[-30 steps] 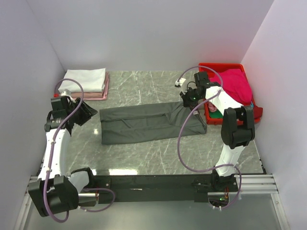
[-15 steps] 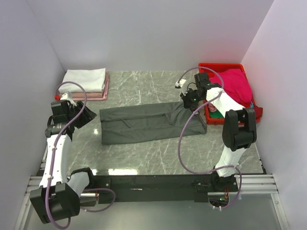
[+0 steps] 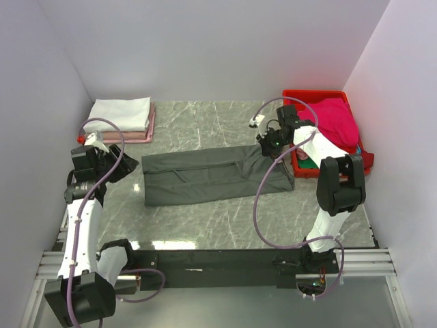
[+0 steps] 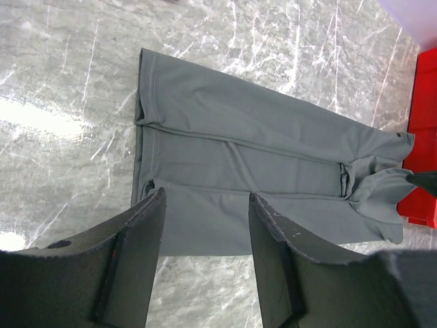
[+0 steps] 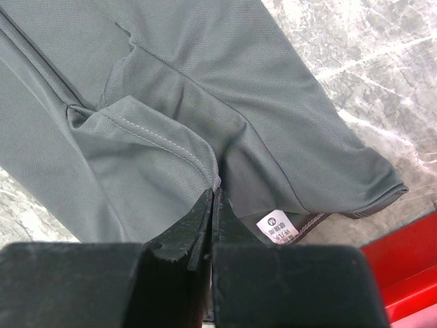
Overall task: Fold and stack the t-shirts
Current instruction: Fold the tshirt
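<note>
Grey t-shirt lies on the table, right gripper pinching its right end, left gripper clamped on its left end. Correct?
No: the left gripper is open, clear of the grey t-shirt, holding nothing; the left wrist view shows it. The rest holds.

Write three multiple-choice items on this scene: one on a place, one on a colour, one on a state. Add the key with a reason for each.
1. Where on the table does the red crate stand?
A. far right corner
B. far left corner
C. near edge, centre

2. What colour is the spread t-shirt?
A. white
B. dark grey
C. green

3. How is the right gripper?
A. wide open, holding nothing
B. shut on the crate's rim
C. shut on the spread t-shirt

Key:
1 A: the crate sits at the back, against the right wall.
2 B: the cloth lying flat mid-table is charcoal.
3 C: the right wrist view shows the jaws pressed together with a fold of the grey cloth pinched at their tips.
</note>
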Tool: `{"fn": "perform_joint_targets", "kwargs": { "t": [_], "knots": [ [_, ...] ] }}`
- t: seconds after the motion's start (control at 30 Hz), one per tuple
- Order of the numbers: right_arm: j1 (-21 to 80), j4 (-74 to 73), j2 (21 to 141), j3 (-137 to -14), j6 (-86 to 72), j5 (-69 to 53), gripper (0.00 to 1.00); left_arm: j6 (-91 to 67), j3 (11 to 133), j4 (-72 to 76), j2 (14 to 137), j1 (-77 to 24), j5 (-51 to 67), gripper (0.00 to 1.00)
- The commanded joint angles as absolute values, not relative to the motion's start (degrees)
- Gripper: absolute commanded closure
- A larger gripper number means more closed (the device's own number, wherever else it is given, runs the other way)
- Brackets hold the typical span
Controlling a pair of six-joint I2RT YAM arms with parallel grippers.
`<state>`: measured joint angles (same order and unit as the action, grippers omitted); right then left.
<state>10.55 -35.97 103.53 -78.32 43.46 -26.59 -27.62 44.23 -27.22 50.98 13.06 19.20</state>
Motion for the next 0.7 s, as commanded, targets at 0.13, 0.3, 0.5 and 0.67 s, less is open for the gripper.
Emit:
{"fn": "perform_joint_targets", "kwargs": {
  "t": [0.13, 0.3, 0.5, 0.67],
  "knots": [
    [11.2, -35.1, 97.8, -75.2, 46.8, -29.5, 1.00, -26.3, 43.8, -25.0, 50.3, 13.2, 20.6, 0.43],
    [11.2, -35.0, 95.5, -71.3, 49.7, -30.1, 1.00, -26.3, 43.7, -24.8, 50.3, 13.2, 20.7, 0.43],
    [11.2, -36.6, 92.4, -68.3, 53.5, -33.4, 1.00, -26.4, 43.6, -24.9, 50.0, 13.2, 20.4, 0.43],
    [11.2, -39.5, 89.3, -64.1, 58.7, -36.1, 1.00, -26.4, 43.6, -24.8, 50.1, 13.1, 20.6, 0.43]
  ]
}}
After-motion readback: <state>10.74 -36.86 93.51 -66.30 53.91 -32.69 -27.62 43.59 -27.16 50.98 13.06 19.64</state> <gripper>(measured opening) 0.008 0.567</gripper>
